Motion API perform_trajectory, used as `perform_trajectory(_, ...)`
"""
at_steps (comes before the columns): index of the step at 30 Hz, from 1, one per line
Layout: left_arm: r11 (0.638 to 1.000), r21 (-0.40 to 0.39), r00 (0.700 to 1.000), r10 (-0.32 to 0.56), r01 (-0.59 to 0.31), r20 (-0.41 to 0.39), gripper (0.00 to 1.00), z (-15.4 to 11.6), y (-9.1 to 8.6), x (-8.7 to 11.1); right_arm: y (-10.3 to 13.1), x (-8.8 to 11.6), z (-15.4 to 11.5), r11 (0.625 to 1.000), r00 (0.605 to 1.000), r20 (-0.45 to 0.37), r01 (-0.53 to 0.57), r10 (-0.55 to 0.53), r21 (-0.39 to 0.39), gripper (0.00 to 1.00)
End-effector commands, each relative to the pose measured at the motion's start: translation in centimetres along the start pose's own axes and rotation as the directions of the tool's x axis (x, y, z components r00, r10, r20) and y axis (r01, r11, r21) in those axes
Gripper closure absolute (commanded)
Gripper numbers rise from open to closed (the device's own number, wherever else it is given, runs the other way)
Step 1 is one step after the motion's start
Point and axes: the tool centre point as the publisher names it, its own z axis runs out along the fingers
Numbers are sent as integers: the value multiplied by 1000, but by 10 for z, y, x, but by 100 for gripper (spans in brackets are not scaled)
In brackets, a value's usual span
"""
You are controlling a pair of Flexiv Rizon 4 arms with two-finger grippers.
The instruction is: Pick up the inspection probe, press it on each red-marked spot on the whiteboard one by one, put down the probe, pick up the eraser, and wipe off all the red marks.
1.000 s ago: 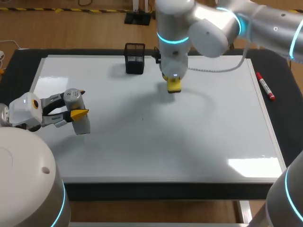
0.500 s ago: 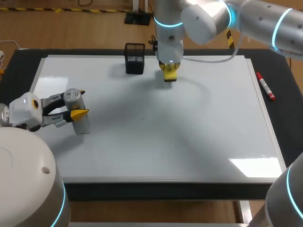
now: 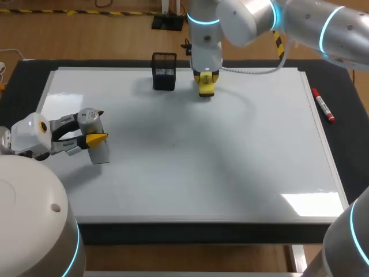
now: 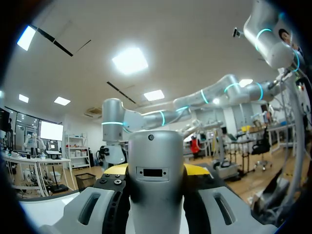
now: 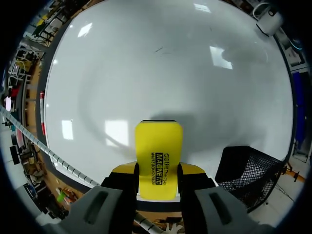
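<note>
1. Pinched in the left gripper (image 3: pixel 94 126): the inspection probe (image 3: pixel 100 151), a silver cylinder gripped from two sides by the yellow-tipped fingers.
2. Stands about upright in that grip, with its rounded top above the fingers and its lower end toward the whiteboard (image 3: pixel 196 167). Cannot tell whether the end touches the surface.
3. Seen from the left wrist, fills the whole gap between the fingers, with a strip of yellow showing at each side of the cylinder.
4. Clamped in the right gripper (image 3: pixel 206 79): the yellow eraser (image 3: pixel 206 88), a flat block with black print, held by its two long sides and sticking out well ahead of the fingertips.
5. Points down at the whiteboard close to its far edge, with a dark shadow right at the eraser's front end. Cannot tell whether it is touching the surface.
6. Just beside the right gripper, on the side toward the left arm: a black mesh basket (image 3: pixel 164 71), upright on the whiteboard and not touching the eraser.
7. Well away from the right gripper, on its outer side: a red marker (image 3: pixel 323 105), lying on the dark table cover (image 3: pixel 346 127) just beside the whiteboard's frame.
8. Well apart from each other, the two grippers, with a broad stretch of whiteboard between them.
</note>
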Motion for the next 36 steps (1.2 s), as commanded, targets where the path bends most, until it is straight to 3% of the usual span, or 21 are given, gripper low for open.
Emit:
perform_trajectory(1, 1000, -1, 1000, 1, -1, 1, 100, 0, -1, 0, -7, -2, 3, 1000, 1000, -8, 0, 0, -8, 100)
perform_trajectory(15, 1000, -1, 1000, 1, -1, 1, 100, 0, -1, 0, -13, -1, 10, 1000, 1000, 2, -17, 17, 15, 100)
perform_trajectory(16, 1000, -1, 1000, 1, -1, 1, 100, 0, -1, 0, -13, 0, 11, 1000, 1000, 0, -18, 18, 15, 73)
perform_trajectory(17, 1000, -1, 1000, 1, -1, 1, 100, 0, -1, 0, -13, 0, 11, 1000, 1000, 0, -18, 18, 15, 62)
perform_trajectory(19, 1000, -1, 1000, 1, -1, 1, 100, 0, -1, 0, -13, 2, 11, 1000, 1000, -4, -20, 20, 15, 49)
perform_trajectory(20, 1000, -1, 1000, 1, -1, 1, 100, 0, -1, 0, -13, 3, 11, 1000, 1000, -4, -20, 20, 15, 33)
perform_trajectory(21, 1000, -1, 1000, 1, -1, 1, 100, 0, -1, 0, -13, 4, 10, 1000, 1000, -17, -20, 20, 18, 26)
perform_trajectory(22, 1000, -1, 1000, 1, -1, 1, 100, 0, -1, 0, -12, 5, 10, 1000, 1000, -17, -23, 23, 18, 0)
perform_trajectory(30, 1000, -1, 1000, 1, -1, 1, 100, 0, -1, 0, -11, 17, 1, 998, 997, -36, -61, 62, 25, 0)
perform_trajectory(36, 1000, -1, 1000, 1, -1, 1, 100, 0, -1, 0, -14, 28, -10, 979, 979, 6, -203, 203, -9, 0)
